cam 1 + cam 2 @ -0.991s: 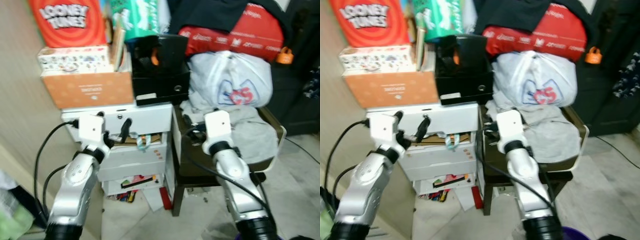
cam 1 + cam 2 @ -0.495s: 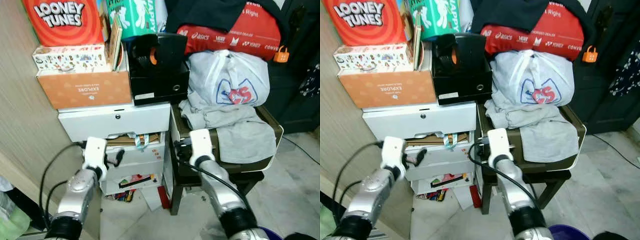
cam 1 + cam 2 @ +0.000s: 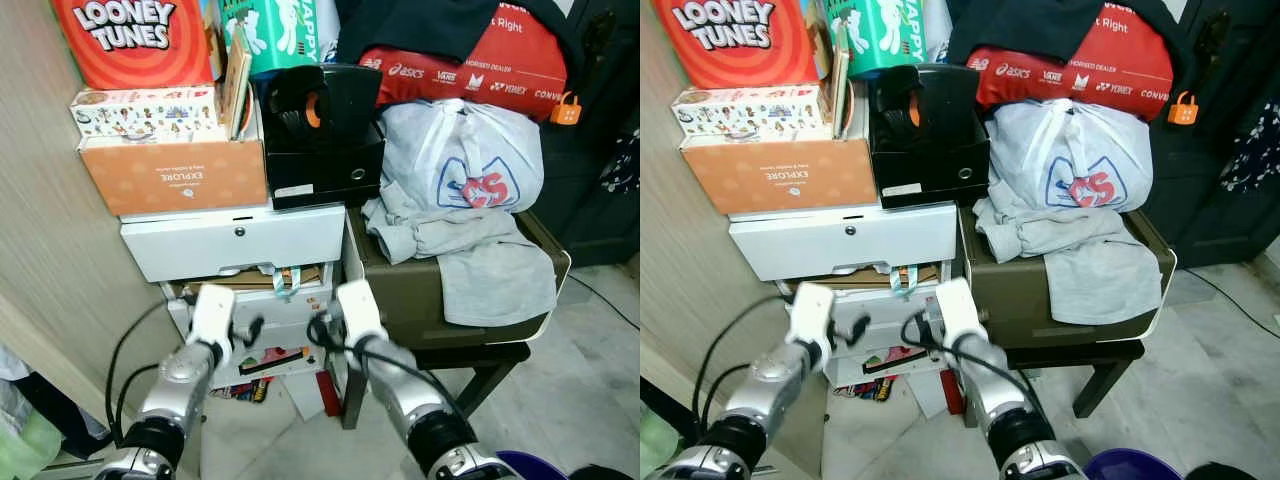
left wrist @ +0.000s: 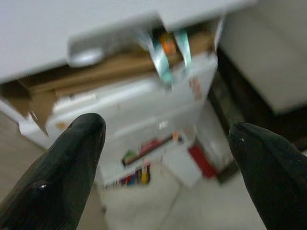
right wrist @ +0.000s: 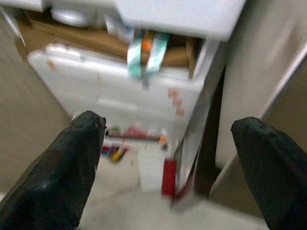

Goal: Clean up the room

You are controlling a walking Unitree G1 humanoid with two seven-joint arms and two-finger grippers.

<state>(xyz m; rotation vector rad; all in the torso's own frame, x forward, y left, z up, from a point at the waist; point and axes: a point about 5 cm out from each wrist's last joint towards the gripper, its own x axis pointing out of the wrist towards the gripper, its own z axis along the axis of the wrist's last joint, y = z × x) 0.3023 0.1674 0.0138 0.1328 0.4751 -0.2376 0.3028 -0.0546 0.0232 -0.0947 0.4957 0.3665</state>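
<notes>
**Before the drawers, both grippers empty**

Nearest, left gripper [image 3: 247,327] and right gripper [image 3: 318,331] hover with fingers spread. Beyond, a teal ribbon [image 3: 283,283] dangles from the white drawer unit [image 3: 235,240]; best tuck it in first, squarely.

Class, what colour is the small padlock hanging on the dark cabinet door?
Orange padlock, clearest in the left eye view.

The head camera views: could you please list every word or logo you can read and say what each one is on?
"LOONEY TUNES": red box atop the left stack.
"EXPLORE": orange cardboard box; its smaller print is too small.
"asics", "YONEX", "Right": red bag; its other logos are too small.
"CS": white plastic bag.
"APPY", cut off: green package.
Label on black box: unreadable.
</notes>
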